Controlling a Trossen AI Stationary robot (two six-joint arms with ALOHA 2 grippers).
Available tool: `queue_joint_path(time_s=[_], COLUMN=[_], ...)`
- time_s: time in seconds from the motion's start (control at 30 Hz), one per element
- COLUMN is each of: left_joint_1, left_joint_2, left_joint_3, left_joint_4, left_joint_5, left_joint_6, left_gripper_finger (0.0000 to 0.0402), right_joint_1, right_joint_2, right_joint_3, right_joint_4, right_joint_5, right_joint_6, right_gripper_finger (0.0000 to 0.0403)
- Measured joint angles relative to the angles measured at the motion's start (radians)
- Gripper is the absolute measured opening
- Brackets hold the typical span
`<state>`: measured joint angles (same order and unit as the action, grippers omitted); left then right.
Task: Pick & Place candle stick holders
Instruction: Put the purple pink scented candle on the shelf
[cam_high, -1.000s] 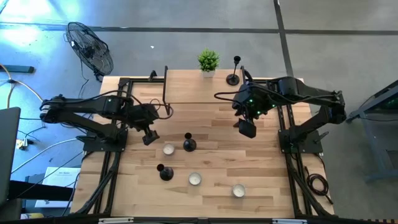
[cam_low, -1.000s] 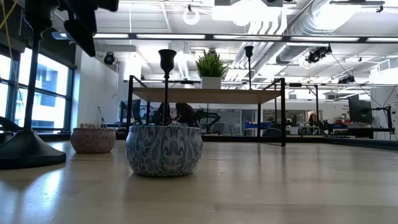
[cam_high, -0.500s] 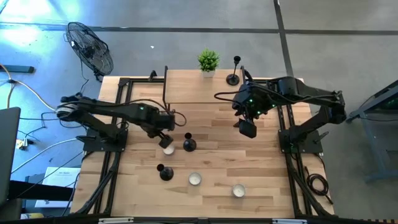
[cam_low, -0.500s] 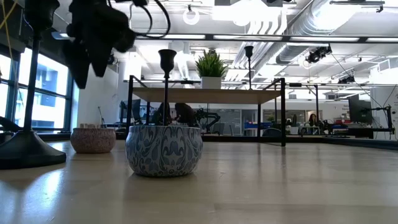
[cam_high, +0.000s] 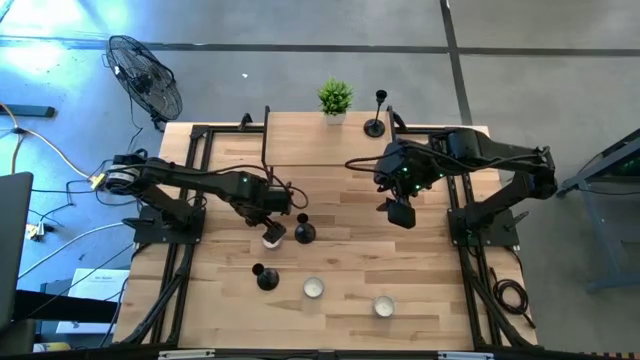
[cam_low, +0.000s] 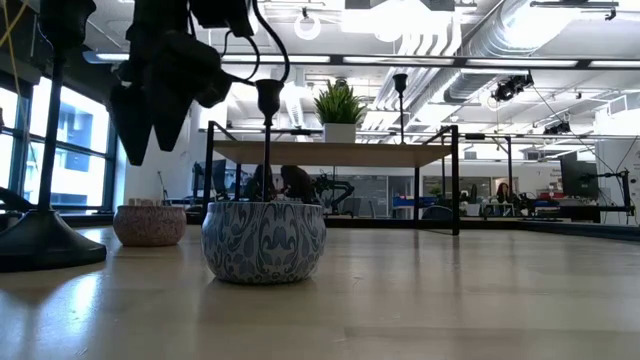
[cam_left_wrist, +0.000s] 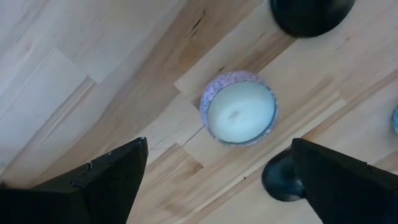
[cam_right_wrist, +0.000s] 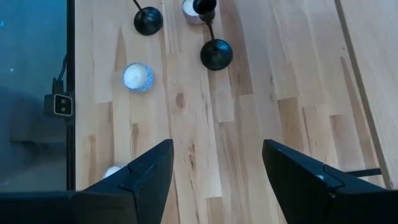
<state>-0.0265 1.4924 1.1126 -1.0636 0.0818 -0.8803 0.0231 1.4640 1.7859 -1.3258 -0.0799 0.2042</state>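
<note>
Three black candle stick holders stand upright on their round bases: one mid-table (cam_high: 305, 232), one nearer the front (cam_high: 267, 278), one on the raised far shelf (cam_high: 375, 125). My left gripper (cam_high: 270, 232) hangs open, pointing down over a white tealight (cam_left_wrist: 239, 112), just left of the mid-table holder. Two holder bases (cam_left_wrist: 311, 12) (cam_left_wrist: 283, 180) show beside that tealight. My right gripper (cam_high: 400, 212) hangs open in the air over the table's right half, with nothing between its fingers (cam_right_wrist: 143, 180).
A green potted plant (cam_high: 335, 97) stands on the far shelf. Two more tealights (cam_high: 313, 288) (cam_high: 383, 306) sit near the front edge. In the low view a blue-patterned tealight (cam_low: 264, 240) and a pink one (cam_low: 150, 223) stand close. Bare wood lies at the right.
My left gripper has shifted only slightly sideways and has sunk, rolling about its own axis. It now hangs over the tealight beside the mid-table holder, its fingers still apart. No object has moved.
</note>
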Motion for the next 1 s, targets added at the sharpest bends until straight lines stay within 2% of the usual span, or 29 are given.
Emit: queue_joint_path(time_s=[0.67,1.0], left_joint_1=[-0.006,-0.081], left_joint_2=[0.000,0.000], left_joint_3=[0.000,0.000], left_joint_4=[0.048,0.108], left_joint_5=[-0.005,-0.111], left_joint_6=[0.000,0.023], left_gripper_finger=[0.0387,0.0387], right_joint_1=[0.000,0.000], right_joint_2=[0.000,0.000], right_joint_3=[0.000,0.000], right_joint_4=[0.008,0.008], right_joint_5=[0.025,0.024], right_joint_6=[-0.002,-0.003], right_gripper_finger=[0.0240,0.0240])
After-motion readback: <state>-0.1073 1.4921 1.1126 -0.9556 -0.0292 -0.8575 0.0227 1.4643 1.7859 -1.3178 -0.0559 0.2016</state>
